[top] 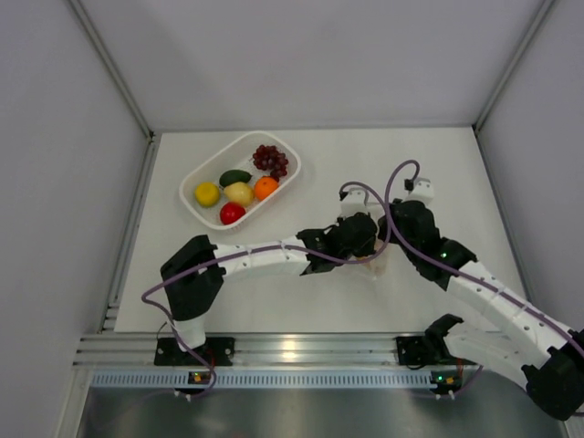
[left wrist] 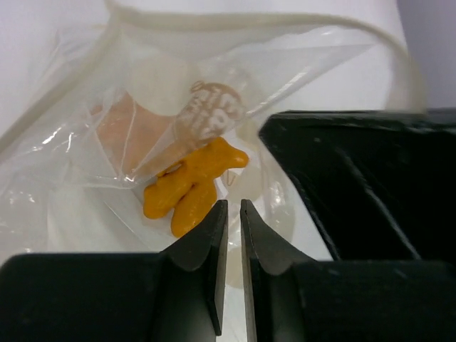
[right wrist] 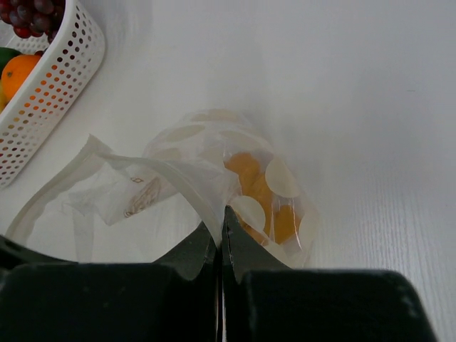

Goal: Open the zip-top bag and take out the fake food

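Right fingers (right wrist: 203,249) clamp the light, slippery-looking bag (right wrist: 214,153) by its stiffer rim; left fingers (left wrist: 206,235) sit nearly closed, grip unclear.

Zip-top bag (right wrist: 142,192): one
Orange-yellow piece (left wrist: 192,189), inside the bag: one
Basket (top: 187,199): one
Lemon (top: 207,193) (top: 239,192): one
Pear: one
Apple (top: 232,213): one
Orange (top: 265,187): one
Avocado (top: 234,177): one
Grape bunch (top: 270,161): one
Fruits in the basket: six
Claws: two, the left claw (left wrist: 233,214) and the right claw (right wrist: 220,221)
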